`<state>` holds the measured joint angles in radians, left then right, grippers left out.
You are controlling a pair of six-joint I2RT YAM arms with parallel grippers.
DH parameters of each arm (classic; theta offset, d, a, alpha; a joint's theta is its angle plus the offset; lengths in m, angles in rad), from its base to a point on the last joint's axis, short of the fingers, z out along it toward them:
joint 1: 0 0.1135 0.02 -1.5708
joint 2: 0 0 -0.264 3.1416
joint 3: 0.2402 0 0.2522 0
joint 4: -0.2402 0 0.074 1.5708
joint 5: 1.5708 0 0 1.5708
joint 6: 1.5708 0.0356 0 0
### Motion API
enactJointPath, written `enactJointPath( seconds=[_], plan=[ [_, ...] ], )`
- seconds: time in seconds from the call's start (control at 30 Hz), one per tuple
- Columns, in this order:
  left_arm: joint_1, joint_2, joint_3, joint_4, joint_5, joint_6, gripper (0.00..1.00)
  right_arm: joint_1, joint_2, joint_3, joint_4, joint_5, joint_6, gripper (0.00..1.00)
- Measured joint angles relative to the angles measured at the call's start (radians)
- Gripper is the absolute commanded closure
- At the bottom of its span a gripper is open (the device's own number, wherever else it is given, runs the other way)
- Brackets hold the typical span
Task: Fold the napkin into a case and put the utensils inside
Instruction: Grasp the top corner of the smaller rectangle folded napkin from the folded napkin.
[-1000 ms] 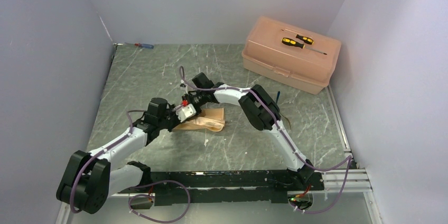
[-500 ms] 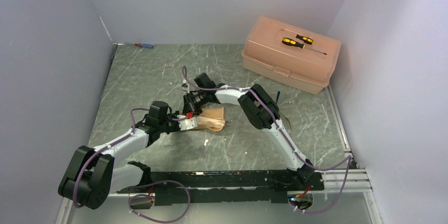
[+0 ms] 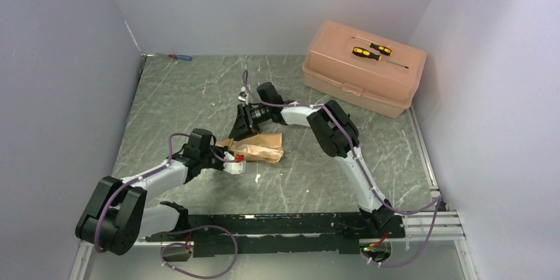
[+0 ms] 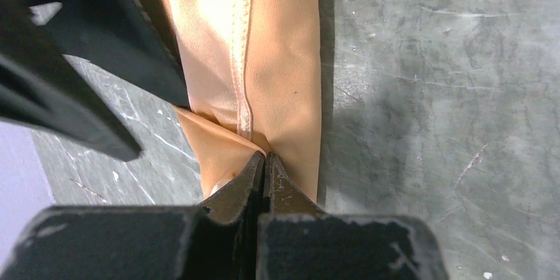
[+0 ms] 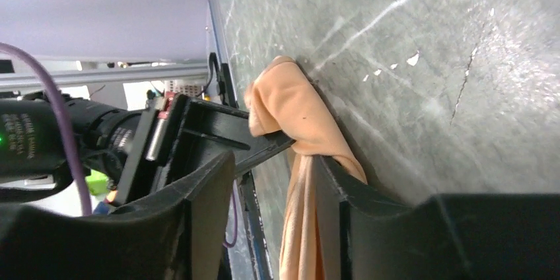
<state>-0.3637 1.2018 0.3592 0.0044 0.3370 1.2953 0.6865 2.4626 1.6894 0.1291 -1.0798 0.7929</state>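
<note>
1. Napkin (image 3: 257,149) lay on the table (image 3: 178,95) as a narrow folded strip. It stretched between the two claws, with its left end at the tips of the left claw and its far edge just beneath the right claw.
2. The left claw (image 4: 264,161) was clenched, its tips pressed together where a diagonal flap met the hemmed seam. It seemed to pinch that corner of the cloth. This was probably to anchor the fold so the slippery fabric could not spring open.
3. The right claw (image 5: 272,161) stood parted and gripped nothing. A hanging run of cloth passed through its gap, brushing one finger (image 5: 330,207) and staying clear of the other. With the claw that wide, the cloth looked free to slide out.
4. Holding one end fast while the other claw stood slack suited a handover between folds. The pouch looked only partly shaped, with the flaps in front of the left claw bunched rather than flat.
5. The likely risk was the pinned corner dragging the whole strip sideways if the left claw shifted.
6. No utensils could be made out near either claw, so filling the case looked some way off.
</note>
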Motion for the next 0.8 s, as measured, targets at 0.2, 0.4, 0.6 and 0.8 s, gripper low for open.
enactJointPath(
  seconds=[0.2, 0.4, 0.6, 0.8],
  plan=[
    [0.0, 0.019, 0.032, -0.049, 0.005, 0.031, 0.97, -0.058, -0.155, -0.091, -0.039, 0.043, -0.129, 0.0],
    [0.0, 0.021, 0.039, -0.062, 0.005, 0.027, 0.97, -0.15, -0.546, -0.414, -0.072, 0.182, -0.394, 0.0],
    [0.0, 0.019, 0.039, -0.062, 0.005, 0.01, 0.97, -0.142, -0.843, -0.744, -0.042, 0.27, -0.662, 0.0],
    [0.0, 0.018, 0.038, -0.06, 0.005, 0.002, 0.97, -0.1, -0.862, -0.838, -0.046, 0.317, -0.838, 0.0]
  ],
)
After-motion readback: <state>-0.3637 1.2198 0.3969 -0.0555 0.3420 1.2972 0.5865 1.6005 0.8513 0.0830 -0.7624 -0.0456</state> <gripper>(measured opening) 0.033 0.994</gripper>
